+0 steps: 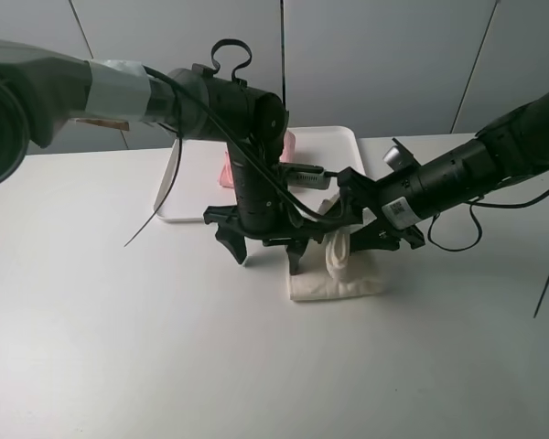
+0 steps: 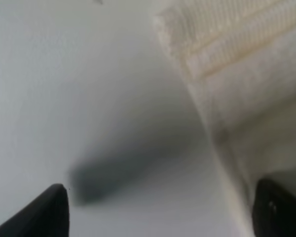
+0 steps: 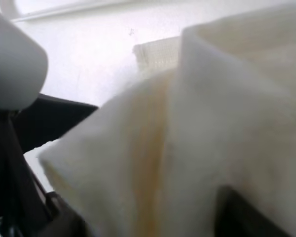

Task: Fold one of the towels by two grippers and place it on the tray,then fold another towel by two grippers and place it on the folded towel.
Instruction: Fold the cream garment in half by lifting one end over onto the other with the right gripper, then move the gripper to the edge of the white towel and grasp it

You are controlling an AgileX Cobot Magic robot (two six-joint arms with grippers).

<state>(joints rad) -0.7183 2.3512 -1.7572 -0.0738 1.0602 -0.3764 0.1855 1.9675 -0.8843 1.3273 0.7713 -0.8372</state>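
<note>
Both end effectors worked at the cream towel (image 1: 337,274) on the counter (image 1: 119,347).
Left end effector (image 1: 267,251) gaped beside it; right end effector (image 1: 371,233): grip unclear. Pink towel (image 1: 287,144) lay on the tray (image 1: 329,146). No legible writing.

Cream-white towel (image 1: 337,279) bunched on table.

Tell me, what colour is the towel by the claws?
Cream-white towel; the exterior high view shows it best.

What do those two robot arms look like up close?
Both are black, tube-shaped arms. The left arm has grey tape wrapped round it and a looping black cable. The right arm carries a white label and a silver knob. Each ends in a black two-fingered pincer.
</note>
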